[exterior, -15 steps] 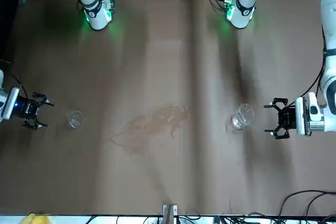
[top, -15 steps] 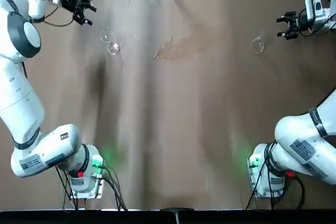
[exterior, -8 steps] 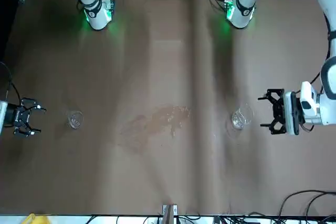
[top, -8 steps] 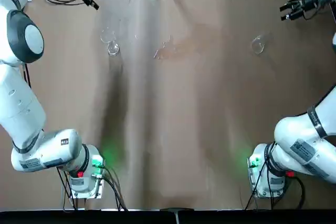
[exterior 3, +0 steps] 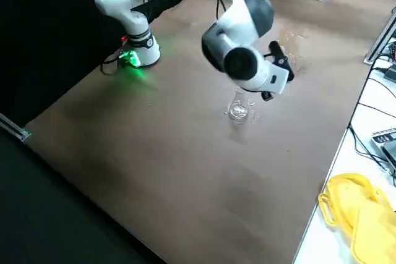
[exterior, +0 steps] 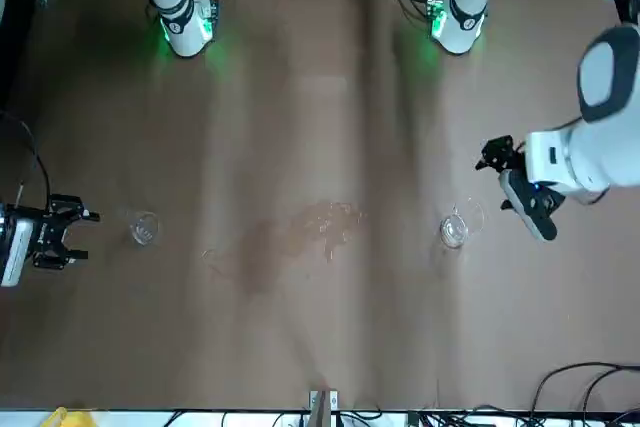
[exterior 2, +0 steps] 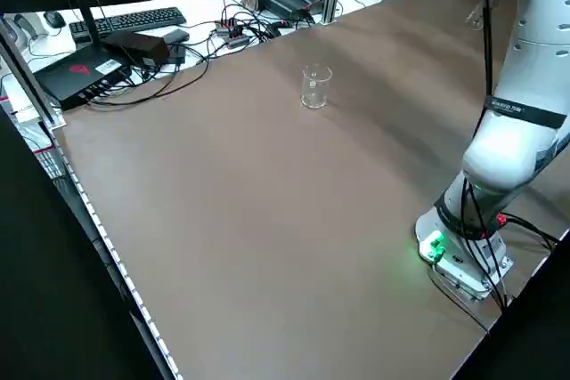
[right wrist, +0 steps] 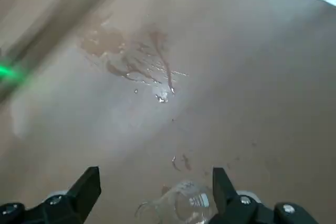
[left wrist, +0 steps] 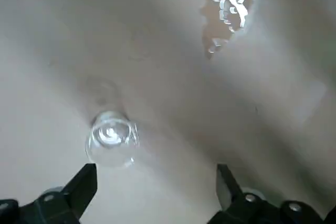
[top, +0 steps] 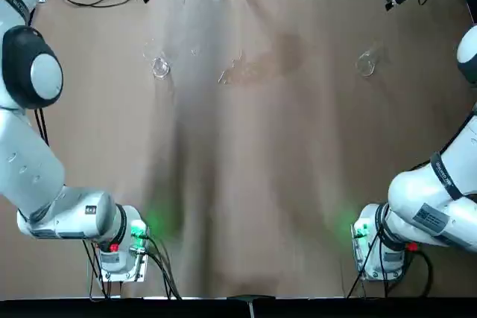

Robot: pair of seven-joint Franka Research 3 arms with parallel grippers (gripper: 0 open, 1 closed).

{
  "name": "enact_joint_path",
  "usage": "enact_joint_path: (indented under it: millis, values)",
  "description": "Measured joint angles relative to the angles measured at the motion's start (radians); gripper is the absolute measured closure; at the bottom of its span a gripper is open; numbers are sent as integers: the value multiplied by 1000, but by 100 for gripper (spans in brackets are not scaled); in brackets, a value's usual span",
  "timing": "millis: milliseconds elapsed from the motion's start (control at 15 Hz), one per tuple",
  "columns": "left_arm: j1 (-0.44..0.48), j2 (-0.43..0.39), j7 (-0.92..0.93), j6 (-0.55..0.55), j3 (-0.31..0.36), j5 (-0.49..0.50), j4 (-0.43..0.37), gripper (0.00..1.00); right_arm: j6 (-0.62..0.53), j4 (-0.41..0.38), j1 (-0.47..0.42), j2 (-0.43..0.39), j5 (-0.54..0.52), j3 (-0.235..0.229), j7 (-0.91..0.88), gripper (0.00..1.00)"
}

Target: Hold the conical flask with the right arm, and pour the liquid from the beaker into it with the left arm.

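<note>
- The left gripper [left wrist: 157,174] is hovering at the far left, its fingers spreading apart and gripping nothing.
- The right gripper [right wrist: 157,177] is hanging at the far right, its fingers also standing apart, holding nothing.
- The beaker [left wrist: 112,137] is standing on the table's [top: 246,184] left side.
- The conical flask [exterior 3: 238,109] is standing on the right.
- Spilled liquid [top: 264,67] is lying between them.

Brown-covered table [top: 261,184] bearing a beaker [top: 161,67], a conical flask [top: 366,63] and spilled liquid [top: 257,71].
</note>
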Motion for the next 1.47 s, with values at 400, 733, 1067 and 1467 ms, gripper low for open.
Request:
enact_joint_path:
  millis: [400,733,1067,1467]
  values:
    - [-71,-135,-622,-35,-5,143,-89,0,-3,52,35,-41,-132,-1,243,5]
    - [-60,-291,-834,-42,-3,191,-170,0,-9,59,99,-112,-202,0,523,4]
    - [-58,-358,-878,-46,1,208,-216,0,-55,60,189,-203,-296,2,778,4]
    - [-60,-325,-880,-46,4,228,-176,0,-171,58,260,-311,-371,2,1041,0]
